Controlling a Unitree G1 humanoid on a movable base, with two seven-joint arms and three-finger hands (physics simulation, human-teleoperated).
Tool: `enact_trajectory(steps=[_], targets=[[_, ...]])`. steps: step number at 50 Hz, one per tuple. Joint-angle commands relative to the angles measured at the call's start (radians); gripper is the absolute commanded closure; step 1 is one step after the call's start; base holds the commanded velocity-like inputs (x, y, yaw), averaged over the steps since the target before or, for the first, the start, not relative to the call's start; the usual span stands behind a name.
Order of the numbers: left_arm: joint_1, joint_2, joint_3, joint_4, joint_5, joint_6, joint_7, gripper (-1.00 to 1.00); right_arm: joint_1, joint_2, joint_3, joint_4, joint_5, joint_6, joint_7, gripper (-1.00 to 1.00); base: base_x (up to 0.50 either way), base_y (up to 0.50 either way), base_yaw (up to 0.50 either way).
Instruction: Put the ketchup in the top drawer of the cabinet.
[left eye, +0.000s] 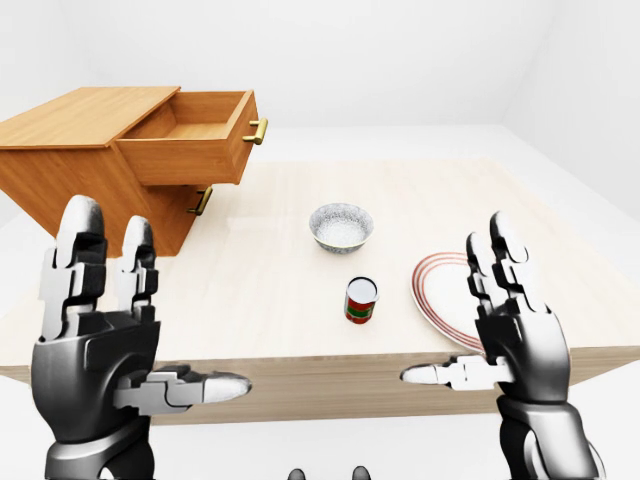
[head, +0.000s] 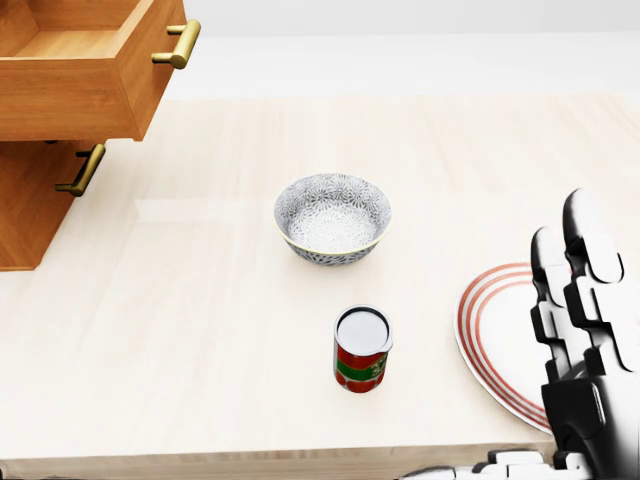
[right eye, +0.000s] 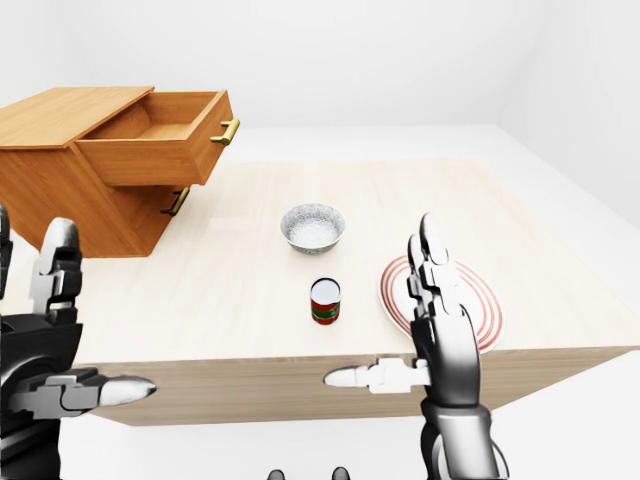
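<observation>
Head view shows only the right hand (head: 585, 340), at 4 o'clock in the frame, fingers straight up and thumb along the bottom edge; left hand (left eye: 100, 330) out of that frame. Left-eye view shows both hands raised at the table's near edge, palms facing each other, fingers spread, thumbs pointing inward, holding nothing. Eye views also give the whole cabinet (left eye: 70, 170) at 10 o'clock, with its flat top; the head view crops it to the drawer corner and lower front.

Ketchup (head: 361, 348) is a short can, upright on the table (head: 200, 300), long axis vertical, silver lid facing up. In the head view it sits at 6 o'clock from the bowl (head: 332, 218), apart from it, and at 9 o'clock from the plate (head: 495, 335), close but not touching. Both hands are well clear of it.

Label: red body with a green band near the base; any print is too small to read, no brand legible.

Top drawer (left eye: 195, 135) is pulled out, inside bare wood as far as seen, brass handle (head: 178, 45) at its front. Lower drawer closed, its brass handle (head: 83, 170) showing below. Plate is white with red rings, partly hidden by the right hand in the head view. Bowl has a grey patterned outside and a pale inside.
</observation>
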Motion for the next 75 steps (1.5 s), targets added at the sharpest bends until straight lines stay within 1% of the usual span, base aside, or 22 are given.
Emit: enact_trajectory(steps=[1,4,7,10,14,16,20,24,30,33,42,43,52,53,55,58,61,63,65,69,71,75], targets=[[0.103,0.105,0.074,-0.111,-0.204,0.000,0.072,-1.00,0.125,0.013,0.015,-0.199,-0.024,0.000,0.047,-1.00,0.00,0.00,0.00],[0.175,0.212,0.072,-0.111,-0.307,0.000,0.147,-1.00,0.143,0.005,0.013,-0.199,0.017,0.000,0.047,-1.00,0.00,0.00,0.00],[0.215,0.276,0.058,-0.111,-0.348,0.000,0.195,-1.00,0.147,-0.006,0.028,-0.199,0.020,0.000,0.047,-1.00,0.13,0.00,0.00],[0.242,0.311,0.053,-0.111,-0.372,0.000,0.214,-1.00,0.148,-0.016,0.030,-0.199,0.063,0.000,0.050,-1.00,0.46,0.00,0.00],[0.252,0.329,0.057,-0.111,-0.392,0.000,0.225,-1.00,0.158,-0.031,0.027,-0.199,0.077,0.000,0.045,-1.00,0.50,0.00,0.00],[0.265,0.338,0.046,-0.111,-0.390,-0.021,0.226,-1.00,0.160,-0.034,0.027,-0.199,0.080,0.000,0.044,-1.00,0.50,0.00,0.00],[0.278,0.347,0.031,-0.111,-0.384,-0.042,0.233,-1.00,0.160,-0.037,0.031,-0.199,0.075,0.000,0.044,-1.00,0.50,0.00,0.00],[0.276,0.350,0.028,-0.111,-0.385,-0.039,0.234,-1.00,0.158,-0.031,0.025,-0.199,0.073,0.000,0.051,-1.00,0.50,0.00,0.00],[0.294,0.365,0.026,-0.111,-0.393,-0.065,0.237,-1.00,0.164,-0.028,0.031,-0.199,0.070,0.000,0.058,-1.00,0.50,0.00,0.00],[0.299,0.370,0.026,-0.111,-0.398,-0.072,0.238,-1.00,0.168,-0.029,0.029,-0.199,0.076,0.000,0.063,-1.00,0.50,0.00,0.00],[0.293,0.360,0.029,-0.111,-0.397,-0.058,0.230,-1.00,0.164,-0.025,0.022,-0.199,0.086,0.000,0.058,-1.00,0.50,0.00,0.00],[0.295,0.364,0.031,-0.111,-0.402,-0.062,0.231,-1.00,0.155,-0.021,0.013,-0.199,0.086,0.000,0.049,-1.00,0.45,0.00,0.00],[0.296,0.370,0.039,-0.111,-0.414,-0.064,0.235,-1.00,0.151,-0.015,-0.003,-0.199,0.084,0.000,0.043,-1.00,0.00,0.00,0.00],[0.294,0.370,0.041,-0.111,-0.415,-0.061,0.236,-1.00,0.153,-0.020,0.000,-0.199,0.037,0.000,0.042,-1.00,0.00,0.00,0.00],[0.293,0.369,0.041,-0.111,-0.415,-0.060,0.235,-1.00,0.151,-0.008,-0.002,-0.199,0.039,0.000,0.050,-1.00,0.00,0.15,0.00],[0.300,0.376,0.031,-0.111,-0.410,-0.072,0.239,-1.00,0.148,-0.002,0.003,-0.199,0.020,0.000,0.061,-1.00,0.00,0.50,0.00],[0.317,0.388,0.024,-0.111,-0.414,-0.095,0.240,-1.00,0.152,0.001,0.015,-0.199,0.024,0.000,0.065,-1.00,0.00,0.50,0.00],[0.320,0.396,0.028,-0.111,-0.422,-0.101,0.244,-1.00,0.156,-0.002,0.020,-0.199,0.021,0.000,0.063,-1.00,0.00,0.50,0.00],[0.320,0.398,0.027,-0.111,-0.432,-0.098,0.238,-1.00,0.161,-0.005,0.028,-0.199,0.012,0.000,0.065,-1.00,0.00,0.50,0.00],[0.298,0.397,0.034,-0.111,-0.440,-0.070,0.245,-1.00,0.168,-0.013,0.041,-0.199,0.009,0.000,0.056,-1.00,0.00,0.50,0.00],[0.294,0.391,0.038,-0.111,-0.438,-0.063,0.242,-1.00,0.166,-0.015,0.040,-0.199,0.010,0.000,0.056,-1.00,0.00,0.50,0.00],[0.306,0.393,0.035,-0.111,-0.439,-0.079,0.238,-1.00,0.169,-0.017,0.042,-0.199,0.012,0.000,0.055,-1.00,0.00,0.50,0.00]])
